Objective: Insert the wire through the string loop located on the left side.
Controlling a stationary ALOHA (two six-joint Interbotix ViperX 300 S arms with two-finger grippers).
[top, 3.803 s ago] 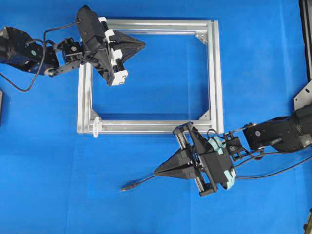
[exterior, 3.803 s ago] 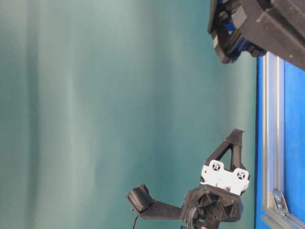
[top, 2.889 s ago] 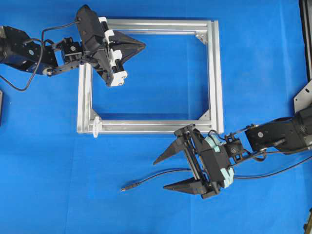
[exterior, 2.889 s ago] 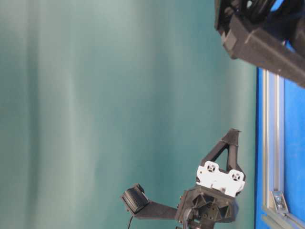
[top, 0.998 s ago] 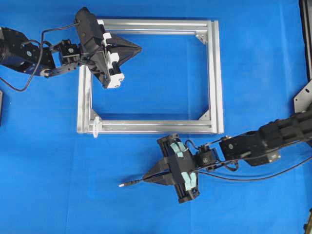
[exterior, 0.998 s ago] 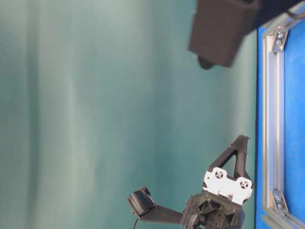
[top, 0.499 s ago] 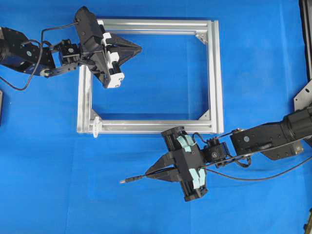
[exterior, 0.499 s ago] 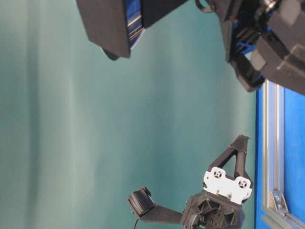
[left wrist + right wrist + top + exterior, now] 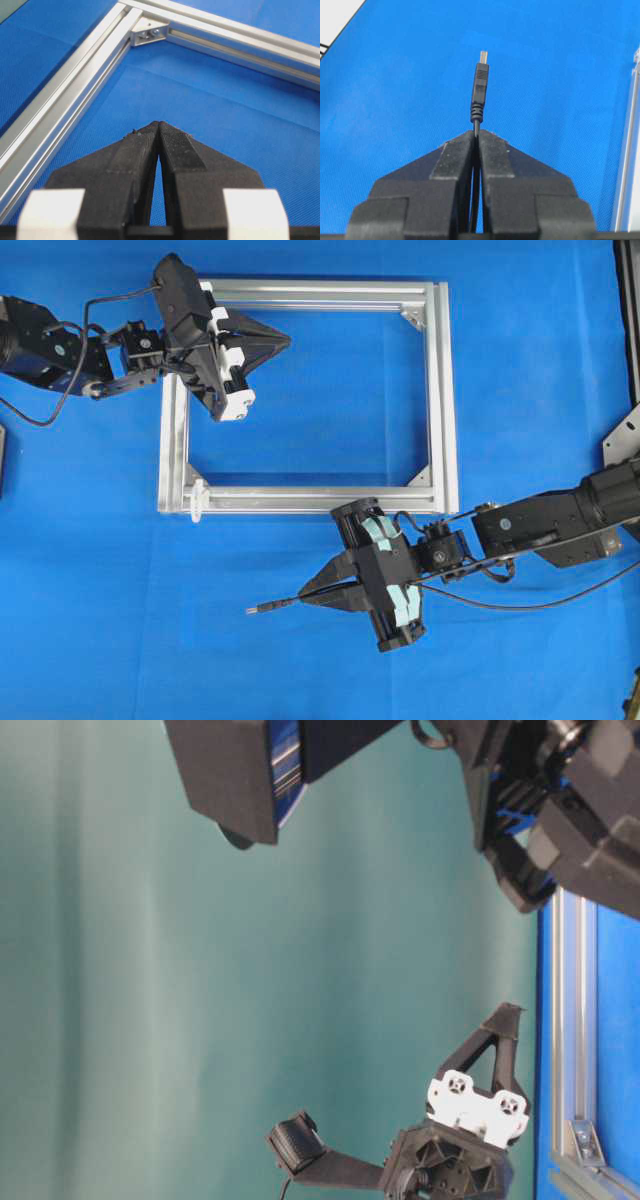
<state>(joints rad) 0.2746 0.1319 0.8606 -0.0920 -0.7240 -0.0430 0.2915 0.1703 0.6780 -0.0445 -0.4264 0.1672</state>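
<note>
The wire (image 9: pixel 270 607) is a thin black cable whose small plug points left over the blue mat, in front of the frame's near rail. My right gripper (image 9: pixel 305 600) is shut on the wire just behind the plug. In the right wrist view the plug (image 9: pixel 480 82) sticks straight out past the gripper (image 9: pixel 477 134). The string loop (image 9: pixel 197 498) is a tiny white loop at the silver frame's (image 9: pixel 440 390) near-left corner, up and to the left of the plug. My left gripper (image 9: pixel 286 339) is shut on nothing, hovering inside the frame's far-left corner (image 9: pixel 158 125).
The wire's slack trails right (image 9: pixel 540 602) under the right arm. A frame rail (image 9: pixel 626 170) runs along the right of the right wrist view. A corner bracket (image 9: pixel 150 33) lies ahead of the left gripper. Blue mat lies between the plug and the loop.
My right gripper opened, slid left along the wire and shut on it close behind the plug. Over the last half second almost nothing moved. The left arm shifted only slightly.
</note>
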